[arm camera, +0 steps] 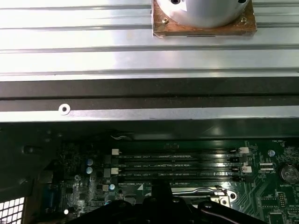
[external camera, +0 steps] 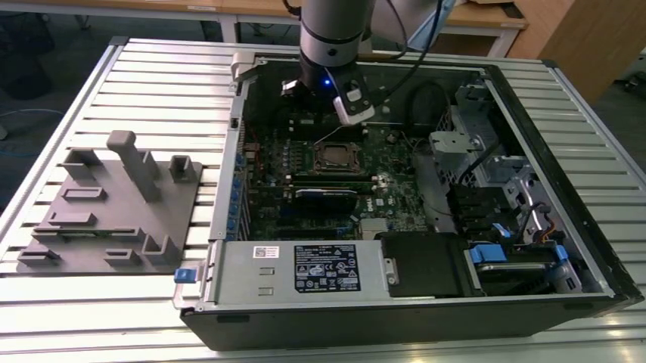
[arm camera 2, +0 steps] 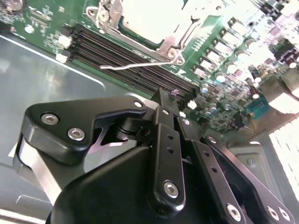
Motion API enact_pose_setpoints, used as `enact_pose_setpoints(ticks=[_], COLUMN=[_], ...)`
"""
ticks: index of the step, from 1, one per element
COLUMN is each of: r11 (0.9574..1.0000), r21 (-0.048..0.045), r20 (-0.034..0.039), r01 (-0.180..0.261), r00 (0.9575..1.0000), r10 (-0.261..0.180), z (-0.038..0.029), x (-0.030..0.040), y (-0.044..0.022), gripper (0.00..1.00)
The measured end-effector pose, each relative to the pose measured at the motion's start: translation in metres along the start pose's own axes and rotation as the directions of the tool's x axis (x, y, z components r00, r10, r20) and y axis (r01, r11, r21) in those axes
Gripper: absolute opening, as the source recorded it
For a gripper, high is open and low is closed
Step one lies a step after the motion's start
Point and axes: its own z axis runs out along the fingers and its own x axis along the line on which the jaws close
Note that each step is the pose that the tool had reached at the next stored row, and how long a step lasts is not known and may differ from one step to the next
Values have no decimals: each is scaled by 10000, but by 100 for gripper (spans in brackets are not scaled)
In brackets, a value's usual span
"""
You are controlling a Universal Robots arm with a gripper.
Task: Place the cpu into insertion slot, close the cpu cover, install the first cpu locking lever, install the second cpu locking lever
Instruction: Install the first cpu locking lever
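Progress appears to stand past the first steps. In the second wrist view, the flat square cpu with a pale silver-grey top [arm camera 2: 145, 16] sits in the square silver-rimmed insertion slot [external camera: 319, 156] on the green circuit board [arm camera 2: 212, 25]. The thin silver metal frame of the cpu cover [arm camera 2: 163, 44] appears to lie down around it. One thin wire locking lever [arm camera 2: 140, 66] juts free over the long black memory slots [arm camera 2: 112, 49], unlatched, so lever work seems outstanding. The black two-finger gripper [arm camera 2: 167, 99] hovers near the slot, fingers drawn together, holding nothing.
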Motion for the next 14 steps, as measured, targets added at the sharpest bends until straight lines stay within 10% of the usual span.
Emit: enact_pose_setpoints(ticks=[4,14], r11=[10000,9999], r21=[15,11], r20=[225,314], r01=[60,-127], r00=[9997,9994], r10=[-61,126], z=[21,113], x=[0,-110], y=[2,8], gripper=[10,10])
